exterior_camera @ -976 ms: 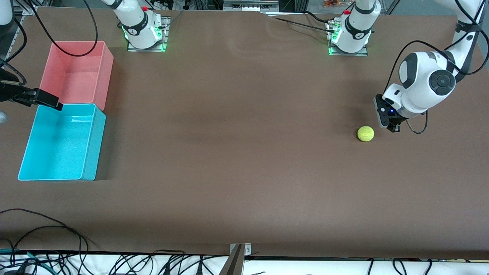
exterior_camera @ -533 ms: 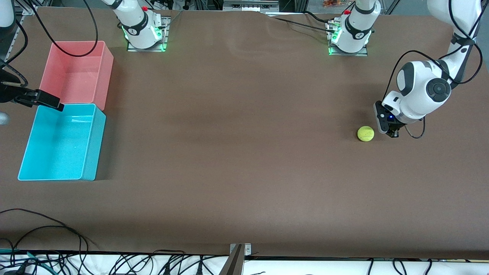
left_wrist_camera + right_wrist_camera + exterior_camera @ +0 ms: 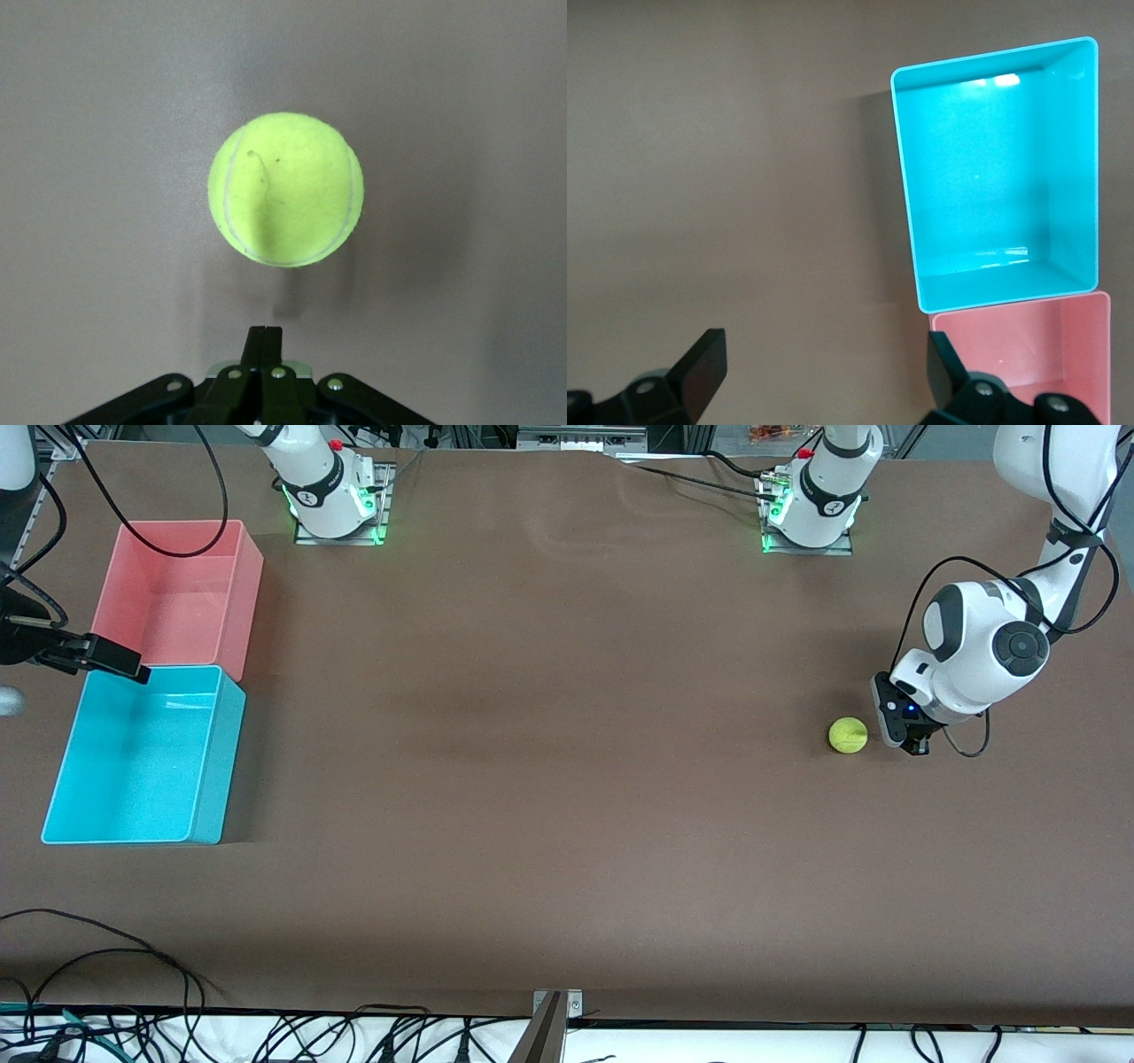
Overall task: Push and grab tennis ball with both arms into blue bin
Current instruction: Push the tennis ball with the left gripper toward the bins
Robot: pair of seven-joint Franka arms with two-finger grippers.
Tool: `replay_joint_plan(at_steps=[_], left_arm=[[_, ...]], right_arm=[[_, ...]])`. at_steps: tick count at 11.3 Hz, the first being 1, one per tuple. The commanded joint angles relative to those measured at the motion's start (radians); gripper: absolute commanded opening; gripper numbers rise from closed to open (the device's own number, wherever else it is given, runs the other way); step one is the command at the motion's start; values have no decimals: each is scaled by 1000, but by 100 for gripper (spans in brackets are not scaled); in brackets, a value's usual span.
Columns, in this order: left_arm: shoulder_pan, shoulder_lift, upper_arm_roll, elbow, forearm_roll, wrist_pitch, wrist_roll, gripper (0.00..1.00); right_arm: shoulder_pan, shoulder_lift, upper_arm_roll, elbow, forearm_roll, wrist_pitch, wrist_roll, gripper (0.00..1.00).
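Note:
The yellow-green tennis ball (image 3: 848,735) rests on the brown table toward the left arm's end. My left gripper (image 3: 914,746) is low beside it, on the side away from the bins, fingers shut with nothing held. In the left wrist view the ball (image 3: 285,189) lies just ahead of the shut left gripper (image 3: 265,341), with a small gap between them. The blue bin (image 3: 221,762) stands empty at the right arm's end. My right gripper (image 3: 62,657) hangs open over the table's end beside both bins. In the right wrist view, the right gripper (image 3: 824,367) has bare table between its spread fingers, with the blue bin (image 3: 983,177) off to one side.
An empty pink bin (image 3: 177,593) touches the blue bin, farther from the front camera, and also appears in the right wrist view (image 3: 1028,345). Both arm bases (image 3: 337,505) (image 3: 811,514) stand along the table's back edge. Cables lie along the front edge (image 3: 106,957).
My left gripper has come down and a little toward the front camera, ending level with the ball's side. The ball and the right arm have not moved.

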Motion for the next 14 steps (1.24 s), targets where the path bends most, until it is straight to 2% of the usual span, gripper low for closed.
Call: replay_joint_plan(at_steps=[1, 7, 14], left_arm=[[27, 88, -4, 50, 17, 58, 14, 0], [16, 99, -5, 72, 10, 62, 5, 0], [-7, 68, -11, 40, 8, 51, 2, 0]], right_arm=[[2, -7, 2, -3, -2, -4, 8, 100], [2, -1, 2, -3, -3, -6, 7, 100], [3, 2, 2, -3, -2, -4, 7, 100]])
